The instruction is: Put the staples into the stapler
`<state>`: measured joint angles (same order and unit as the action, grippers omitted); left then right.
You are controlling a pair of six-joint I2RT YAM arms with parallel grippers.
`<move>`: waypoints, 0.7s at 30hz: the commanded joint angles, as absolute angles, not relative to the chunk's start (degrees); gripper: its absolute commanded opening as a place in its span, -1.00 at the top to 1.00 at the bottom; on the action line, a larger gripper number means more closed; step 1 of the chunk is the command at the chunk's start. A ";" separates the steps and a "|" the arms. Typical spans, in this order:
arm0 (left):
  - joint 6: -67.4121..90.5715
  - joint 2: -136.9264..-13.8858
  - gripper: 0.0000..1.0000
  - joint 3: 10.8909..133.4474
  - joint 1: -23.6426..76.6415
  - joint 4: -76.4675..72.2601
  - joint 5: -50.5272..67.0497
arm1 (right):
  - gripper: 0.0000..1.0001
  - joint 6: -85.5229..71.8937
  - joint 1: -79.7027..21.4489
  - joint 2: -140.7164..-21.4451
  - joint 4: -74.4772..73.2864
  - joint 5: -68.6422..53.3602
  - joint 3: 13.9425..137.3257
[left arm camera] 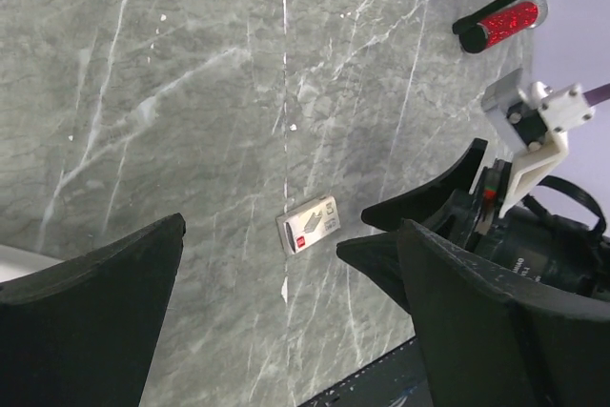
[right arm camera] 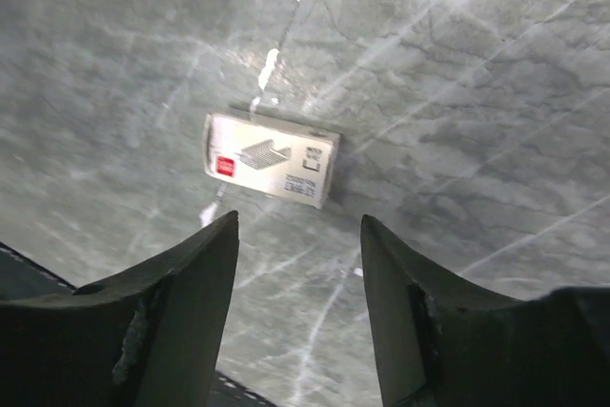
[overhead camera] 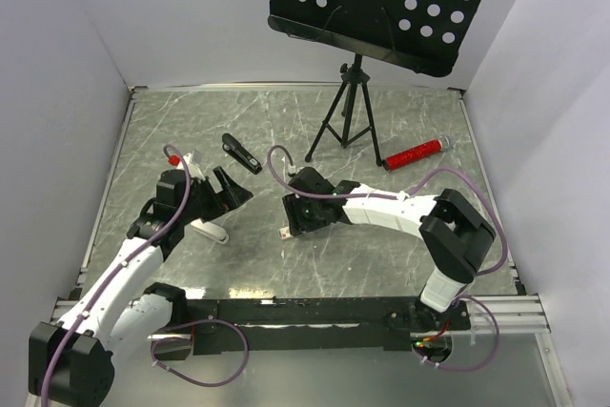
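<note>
We saw the left arm [overhead camera: 124, 264] reaching up from its base at the near left corner, its wrist over the left half of the counter [overhead camera: 191, 121]. The left fingers [left arm camera: 95, 302] were spread wide with nothing between them. The right arm [overhead camera: 381, 209] folded at a raised elbow on the right and ran leftward to the middle. There the right fingers [right arm camera: 181, 293] tilted down, parted and empty, just short of the staple box [right arm camera: 272, 158]. That box lay flat on the counter between the two wrists; what lay inside it we could not tell. The black stapler [overhead camera: 241, 152] lay farther back, apart from both arms. The counter was grey marbled stone within white walls [overhead camera: 57, 64]. A black perforated music stand [overhead camera: 381, 7] stood on its tripod [overhead camera: 348, 111] at the back, with a red glittery tube [overhead camera: 415, 152] beside it.
</note>
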<state>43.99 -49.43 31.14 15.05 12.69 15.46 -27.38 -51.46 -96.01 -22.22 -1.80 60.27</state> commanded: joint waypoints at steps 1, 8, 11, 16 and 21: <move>42.98 -50.62 -0.98 30.85 17.14 10.99 12.75 | -0.12 -33.83 -50.98 -96.24 -18.11 -2.47 60.83; 43.41 -53.52 -0.98 29.89 20.21 8.97 12.30 | -0.01 -37.17 -49.40 -98.08 -15.29 -2.55 59.06; 44.29 -54.84 -0.98 29.27 20.92 8.09 12.13 | 0.04 -38.05 -48.87 -98.26 -15.29 -1.68 58.27; 44.65 -57.65 -0.93 29.27 22.41 7.12 12.39 | 0.08 -37.44 -47.20 -97.91 -12.40 -4.21 56.43; 45.17 -59.41 -0.90 29.09 23.99 6.24 11.60 | 0.10 -35.95 -47.11 -99.40 -10.46 -8.08 56.69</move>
<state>44.27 -58.50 29.26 22.85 9.50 12.53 -36.45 -47.42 -97.69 -14.52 -4.93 56.84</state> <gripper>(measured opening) 0.958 0.457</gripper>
